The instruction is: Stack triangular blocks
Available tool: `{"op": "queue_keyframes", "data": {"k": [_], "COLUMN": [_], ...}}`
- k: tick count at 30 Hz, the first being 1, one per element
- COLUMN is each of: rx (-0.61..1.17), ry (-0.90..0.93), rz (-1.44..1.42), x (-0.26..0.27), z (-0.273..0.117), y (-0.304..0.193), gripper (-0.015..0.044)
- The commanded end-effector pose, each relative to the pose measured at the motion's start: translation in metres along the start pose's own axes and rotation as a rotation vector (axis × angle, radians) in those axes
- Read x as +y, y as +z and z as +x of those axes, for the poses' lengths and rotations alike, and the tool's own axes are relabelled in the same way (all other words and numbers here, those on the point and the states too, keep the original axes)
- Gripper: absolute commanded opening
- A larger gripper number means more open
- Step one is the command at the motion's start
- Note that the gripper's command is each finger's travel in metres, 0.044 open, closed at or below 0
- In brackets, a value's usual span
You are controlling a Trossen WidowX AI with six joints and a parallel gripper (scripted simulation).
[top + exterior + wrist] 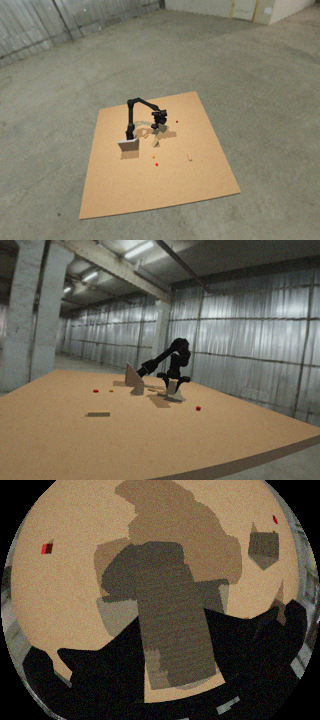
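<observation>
My gripper [172,391] [168,615] is shut on a tan triangular block [172,385] [172,630], with a finger on each side of it. The block stands tall between the fingers in the exterior view; whether it touches the table is unclear among the shadows. The other triangular block [155,142] [139,389] [264,545] stands apart on the table, between the gripper and the large panel in the exterior view, and at the upper right in the wrist view. Its sloped face is hard to make out.
A large upright panel [130,145] [131,376] stands by the arm's base. A small tan piece [146,136] lies near the arm. A flat slat [189,156] [98,414], an orange cube [153,156] [111,390] and two red cubes [156,164] [177,121] lie around.
</observation>
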State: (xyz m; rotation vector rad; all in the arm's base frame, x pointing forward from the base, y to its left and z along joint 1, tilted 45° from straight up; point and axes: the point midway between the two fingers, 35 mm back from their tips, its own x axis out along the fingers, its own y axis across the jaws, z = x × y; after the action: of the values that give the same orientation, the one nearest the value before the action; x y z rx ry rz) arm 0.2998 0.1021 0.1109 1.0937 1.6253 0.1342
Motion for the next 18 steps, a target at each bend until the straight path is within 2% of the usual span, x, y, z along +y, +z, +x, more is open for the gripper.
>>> {"op": "queue_keyframes", "data": {"k": [1,18], "rx": [0.0,-0.001], "ry": [0.002,0.005], "rz": [-0.013,-0.418], "x": [-0.0001,0.0], "z": [0.0002,0.0003], "y": [0.0002,0.0002], "gripper": [0.0,0.0]}}
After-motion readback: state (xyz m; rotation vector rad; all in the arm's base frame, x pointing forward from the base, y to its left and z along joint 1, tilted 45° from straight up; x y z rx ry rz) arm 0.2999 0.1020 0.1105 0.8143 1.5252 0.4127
